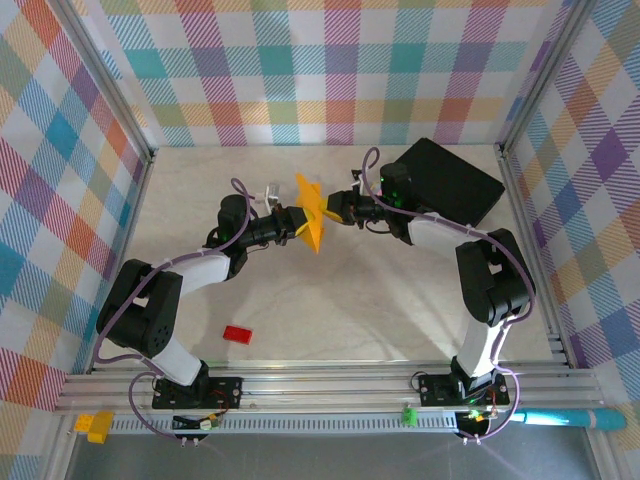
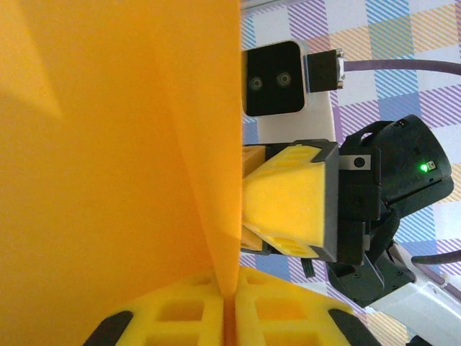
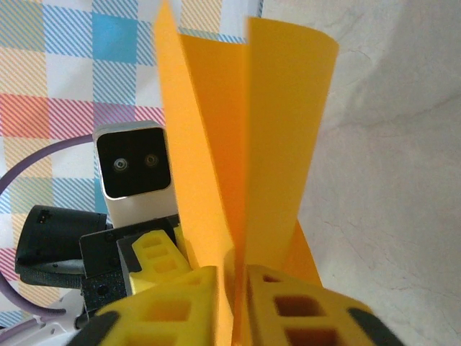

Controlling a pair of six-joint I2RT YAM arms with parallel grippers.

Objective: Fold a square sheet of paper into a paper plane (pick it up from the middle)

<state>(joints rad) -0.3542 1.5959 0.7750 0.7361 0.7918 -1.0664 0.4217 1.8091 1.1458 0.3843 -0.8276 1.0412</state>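
Two tools meet over the middle-back of the bench [image 1: 380, 300], sharing one square sheet of paper [image 1: 312, 225] held clear of the surface. The left tool [image 2: 229, 310] is clamped on one edge of the sheet, its yellow fingers pressed together with the paper running up between them. The right tool [image 3: 232, 299] pinches the sheet from the opposite side, jaws now starting to let go of it. The orange-yellow sheet stands roughly on edge between them, bent into several panels that fan outward, one top corner curling over in the right wrist view.

Holding it aloft from both sides looks meant to pass the thin paper from the right tool to the left. How far the plane has come is hard to read: folds show, but no narrow pointed dart.

Room to move is fair. The black box [image 1: 455, 182] lies just behind the right arm, near its wrist, and is the nearest obstacle. The small red block [image 1: 237, 334] sits well apart, toward the near edge. The checked walls [image 1: 320, 70] stand well back from the paper's free edges.
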